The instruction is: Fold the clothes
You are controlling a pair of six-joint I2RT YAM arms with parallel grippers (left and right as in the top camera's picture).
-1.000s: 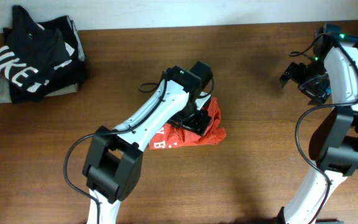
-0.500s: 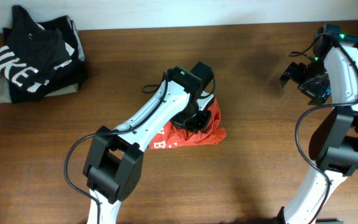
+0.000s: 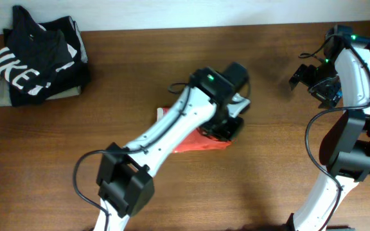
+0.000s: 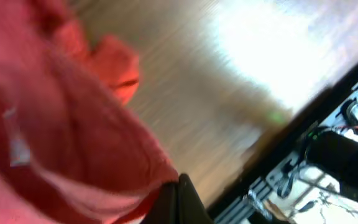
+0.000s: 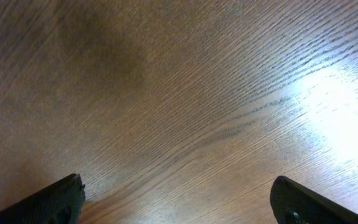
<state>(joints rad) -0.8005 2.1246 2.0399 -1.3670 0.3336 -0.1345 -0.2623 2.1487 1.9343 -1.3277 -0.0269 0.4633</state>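
Overhead: red-orange T-shirt (image 3: 200,142) in left pincer (image 3: 221,128)

The white-and-black left arm (image 3: 185,122) reaches diagonally across the brown wooden bench (image 3: 108,128). Its left fingers (image 3: 225,127) hold up the right part of the crumpled red-orange T-shirt (image 3: 201,142), which the arm mostly covers. In the far left corner a black shirt (image 3: 34,51) with white letters lies on a grey-olive garment (image 3: 2,96). The right fingers (image 3: 300,76) hang over bare wood, well apart from the T-shirt.
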